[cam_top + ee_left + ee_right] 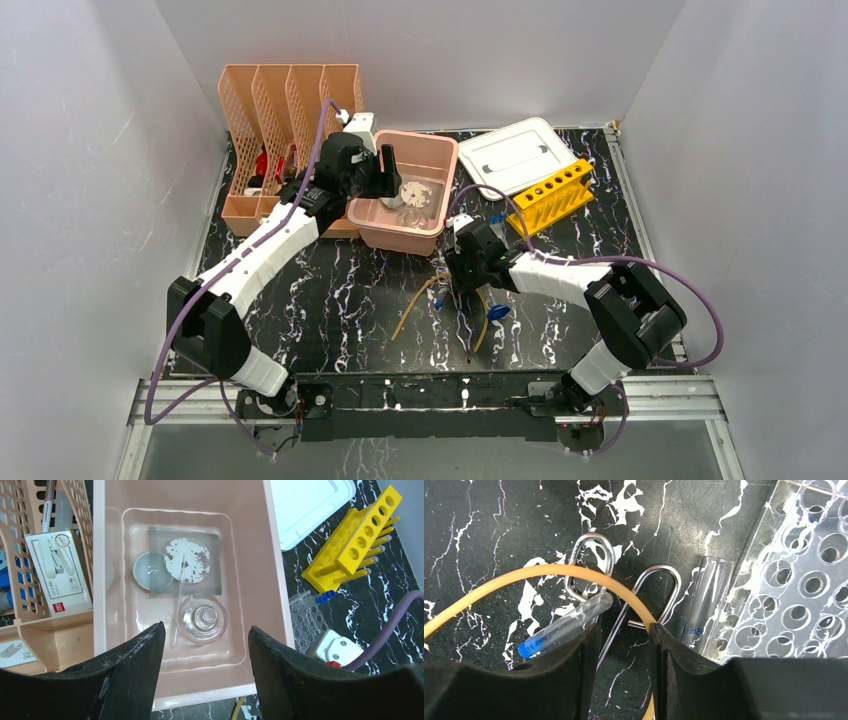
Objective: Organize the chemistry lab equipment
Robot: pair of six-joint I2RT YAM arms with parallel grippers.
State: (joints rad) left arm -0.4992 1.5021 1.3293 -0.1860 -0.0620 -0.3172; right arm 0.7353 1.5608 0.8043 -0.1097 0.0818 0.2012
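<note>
My left gripper [206,630] is open and empty, above the near end of the pink tub [280,605]. In the tub lie a clear glass dish [202,617], a grey gauze square with a white centre [185,562], a round glass [151,570] and a thin clear rod [177,605]. My right gripper [623,630] is open, low over the table. A thin metal wire runs between its fingers. The yellow rubber tube [549,570] arcs past its right finger. A blue-capped test tube [564,625], two metal wire loops [659,595] and a glass cylinder [704,600] lie just ahead.
The clear tube rack [804,580] lies right of the cylinder. The yellow rack [552,195] and white lid [515,155] sit at the back right. The peach mesh file holder [280,110] stands at the back left. A blue clip [497,312] lies near the tube's end.
</note>
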